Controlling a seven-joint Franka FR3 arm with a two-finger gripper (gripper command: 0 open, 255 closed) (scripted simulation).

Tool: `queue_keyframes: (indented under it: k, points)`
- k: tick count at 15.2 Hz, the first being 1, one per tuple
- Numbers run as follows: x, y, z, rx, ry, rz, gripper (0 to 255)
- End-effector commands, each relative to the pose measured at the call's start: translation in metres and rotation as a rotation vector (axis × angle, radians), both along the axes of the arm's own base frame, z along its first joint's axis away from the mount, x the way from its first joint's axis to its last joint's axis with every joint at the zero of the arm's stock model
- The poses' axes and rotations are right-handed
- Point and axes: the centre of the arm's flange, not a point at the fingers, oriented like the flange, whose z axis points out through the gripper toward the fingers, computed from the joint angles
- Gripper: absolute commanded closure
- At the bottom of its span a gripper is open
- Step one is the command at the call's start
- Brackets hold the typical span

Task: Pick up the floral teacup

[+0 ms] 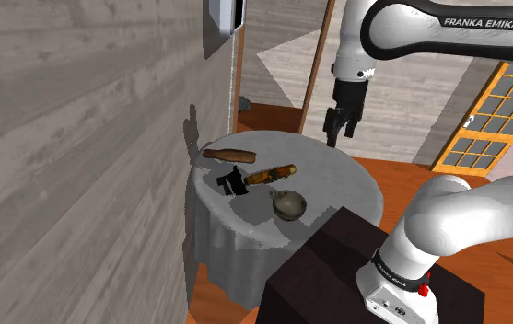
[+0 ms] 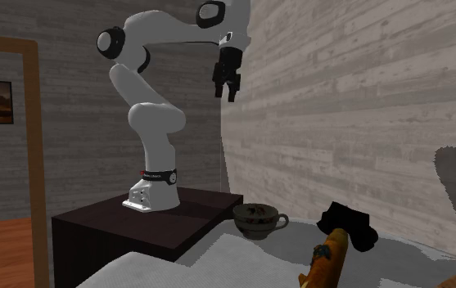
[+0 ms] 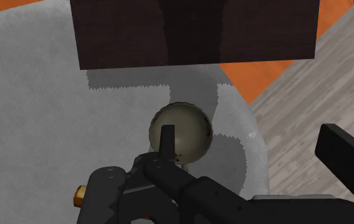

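Grey-green teacup [image 1: 289, 204] sits upright on your cloth-covered tabletop [image 1: 360, 184], near the edge beside the dark stand [image 1: 328, 271]; your tool [image 1: 340, 136] hangs high above, fingers spread, gripping nothing.

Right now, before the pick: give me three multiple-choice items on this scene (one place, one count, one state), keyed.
1. Where on the round cloth-covered table does the greyish patterned teacup stand?
A) at the edge nearest the dark box stand
B) at the edge by the wall
C) dead centre

2. How many things lie on the table besides the cup?
A) one
B) three
C) five

3. The black two-finger gripper is:
A) shut on the cup
B) open, high above the table
C) resting on the cloth

Key:
1 A, the shoulder view shows the cup right beside the stand.
2 B, there is a brown stick, an orange-brown stick and a black object.
3 B, its fingers stand apart with nothing between them.
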Motion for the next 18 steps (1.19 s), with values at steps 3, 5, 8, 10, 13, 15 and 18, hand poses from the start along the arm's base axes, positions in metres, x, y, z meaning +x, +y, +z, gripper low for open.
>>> queue_keyframes:
  k: [3, 5, 8, 10, 13, 15, 18]
  points:
    - [0.009, 0.004, -0.025, -0.012, -0.002, 0.0, 0]
    - [0.018, 0.009, -0.049, -0.025, -0.005, 0.001, 0]
    - [0.031, 0.014, -0.086, -0.043, -0.008, 0.001, 0]
    - [0.04, 0.018, -0.111, -0.056, -0.011, 0.001, 0]
    - [0.054, 0.022, -0.148, -0.075, -0.014, 0.002, 0]
    - [0.063, 0.025, -0.173, -0.087, -0.017, 0.002, 0]
    - [0.077, 0.028, -0.21, -0.106, -0.02, 0.002, 0]
